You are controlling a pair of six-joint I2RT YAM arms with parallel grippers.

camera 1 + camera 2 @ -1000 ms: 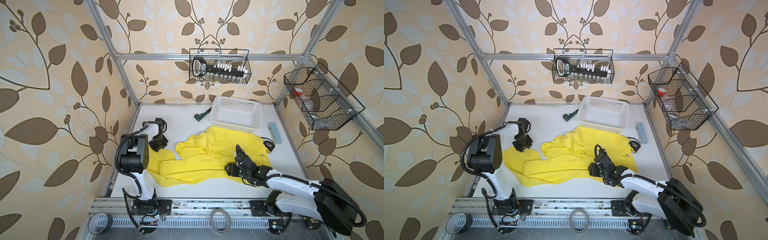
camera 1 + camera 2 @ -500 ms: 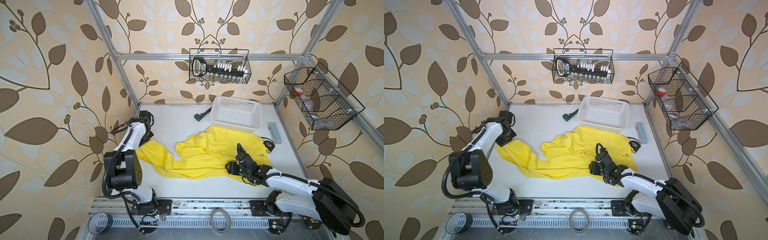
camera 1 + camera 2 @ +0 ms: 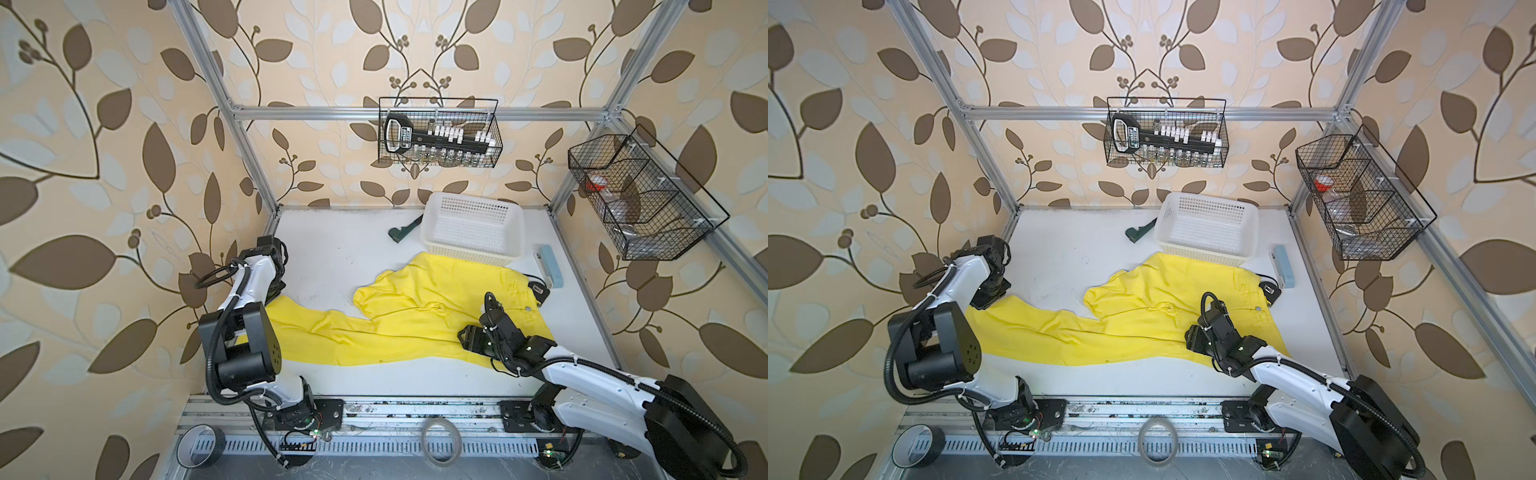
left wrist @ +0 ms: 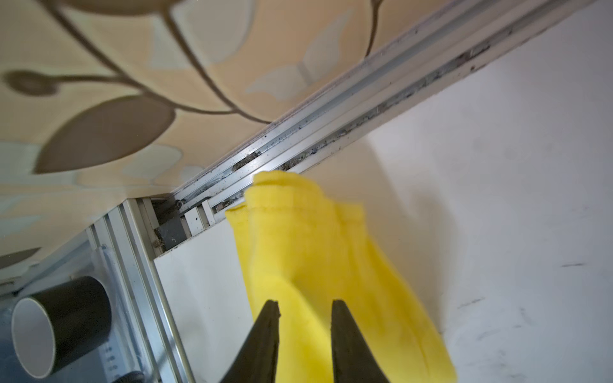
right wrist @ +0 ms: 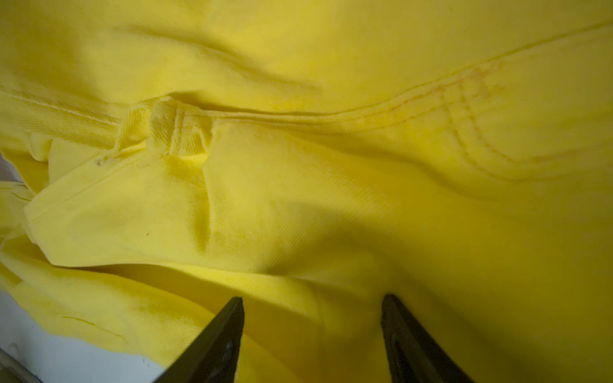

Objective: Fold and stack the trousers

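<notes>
The bright yellow trousers (image 3: 415, 320) (image 3: 1142, 328) lie spread across the white table, with the waist at the right and one leg stretched to the left edge. The other leg is bunched near the middle. My left gripper (image 3: 277, 291) (image 3: 992, 296) hangs over that stretched leg's end. In the left wrist view its jaws (image 4: 305, 306) hold the cuff (image 4: 298, 205) between them, by the table's rail. My right gripper (image 3: 492, 302) (image 3: 1211, 302) rests open on the seat of the trousers, both fingertips (image 5: 237, 308) on the fabric near a seam.
A white perforated basket (image 3: 471, 232) (image 3: 1208, 232) stands at the back, touching the trousers' far edge. A green tool (image 3: 405, 230) lies to its left; a blue block (image 3: 548, 266) and a small black object (image 3: 538, 291) lie at its right. Wire baskets (image 3: 440, 137) hang on the walls.
My left gripper dragged the leg's end out to the left table edge, straightening that leg, and its jaws hold the cuff. The right gripper has stayed on the seat.
</notes>
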